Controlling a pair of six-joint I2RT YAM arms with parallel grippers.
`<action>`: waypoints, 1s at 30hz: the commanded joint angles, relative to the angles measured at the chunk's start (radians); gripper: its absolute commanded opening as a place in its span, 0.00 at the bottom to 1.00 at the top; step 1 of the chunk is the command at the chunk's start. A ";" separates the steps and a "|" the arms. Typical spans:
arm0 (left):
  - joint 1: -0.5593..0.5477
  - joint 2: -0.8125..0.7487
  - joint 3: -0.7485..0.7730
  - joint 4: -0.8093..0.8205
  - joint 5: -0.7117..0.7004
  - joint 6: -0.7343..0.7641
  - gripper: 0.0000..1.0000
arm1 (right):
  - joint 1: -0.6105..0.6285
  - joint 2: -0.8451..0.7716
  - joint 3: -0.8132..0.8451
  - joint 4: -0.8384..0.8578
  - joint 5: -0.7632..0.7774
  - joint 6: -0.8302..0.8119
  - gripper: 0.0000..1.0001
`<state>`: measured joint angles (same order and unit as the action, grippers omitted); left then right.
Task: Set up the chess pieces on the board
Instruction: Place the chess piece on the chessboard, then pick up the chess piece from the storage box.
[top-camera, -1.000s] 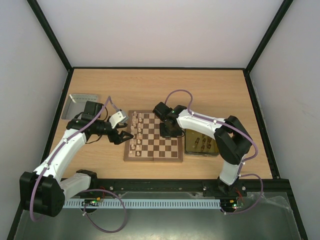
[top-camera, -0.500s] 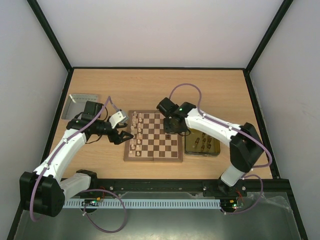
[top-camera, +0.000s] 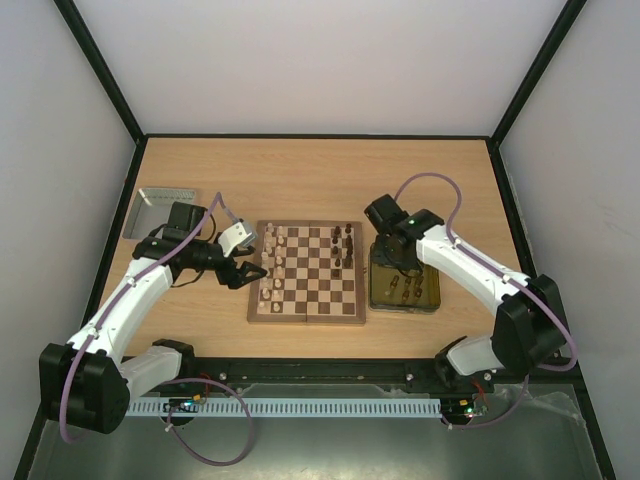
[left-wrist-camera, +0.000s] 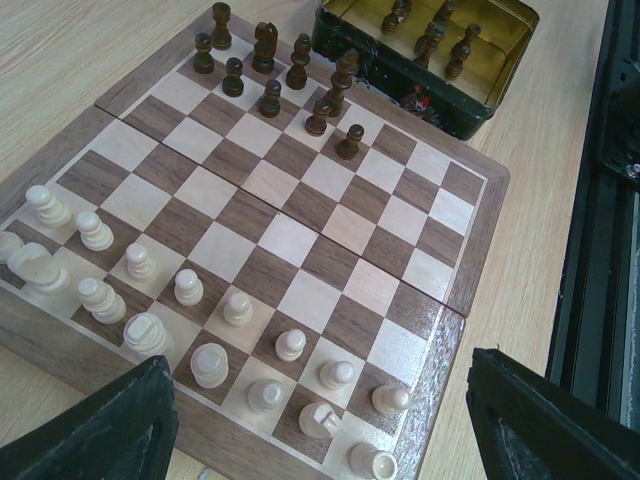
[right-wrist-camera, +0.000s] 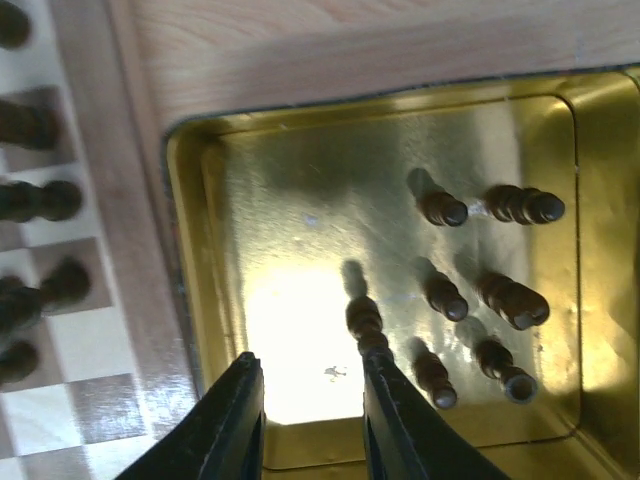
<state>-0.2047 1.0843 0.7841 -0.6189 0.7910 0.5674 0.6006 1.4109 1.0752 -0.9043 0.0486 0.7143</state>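
Observation:
The chessboard (top-camera: 308, 272) lies mid-table. Pale cream pieces (top-camera: 268, 262) fill its left two columns, also seen in the left wrist view (left-wrist-camera: 190, 330). Several dark brown pieces (top-camera: 343, 245) stand at its far right, also in the left wrist view (left-wrist-camera: 270, 70). More dark pieces (right-wrist-camera: 480, 290) stand in the yellow tray (top-camera: 404, 288). My left gripper (top-camera: 250, 270) is open and empty at the board's left edge; its fingers (left-wrist-camera: 100, 430) frame the cream rows. My right gripper (right-wrist-camera: 310, 400) is open and empty above the yellow tray (right-wrist-camera: 200, 200), one dark piece (right-wrist-camera: 365, 320) just beside its right finger.
A silver metal tray (top-camera: 160, 210) sits at the far left behind the left arm. Black rails (top-camera: 320, 370) run along the table's near edge, and dark bars edge both sides.
My right arm has swung right, from over the board's right side to above the yellow tray. Dark pieces now show on the board's far right. The left arm has not moved.

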 joint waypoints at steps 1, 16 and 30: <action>-0.005 -0.011 -0.013 0.008 0.004 -0.003 0.79 | -0.029 -0.023 -0.058 -0.004 0.011 -0.017 0.28; -0.007 -0.009 -0.013 0.008 0.003 -0.004 0.80 | -0.073 -0.037 -0.172 0.073 -0.047 -0.019 0.28; -0.007 -0.010 -0.013 0.009 0.000 -0.008 0.80 | -0.073 -0.023 -0.240 0.140 -0.056 -0.011 0.28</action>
<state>-0.2047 1.0843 0.7841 -0.6182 0.7845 0.5610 0.5301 1.3968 0.8555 -0.7910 -0.0204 0.6994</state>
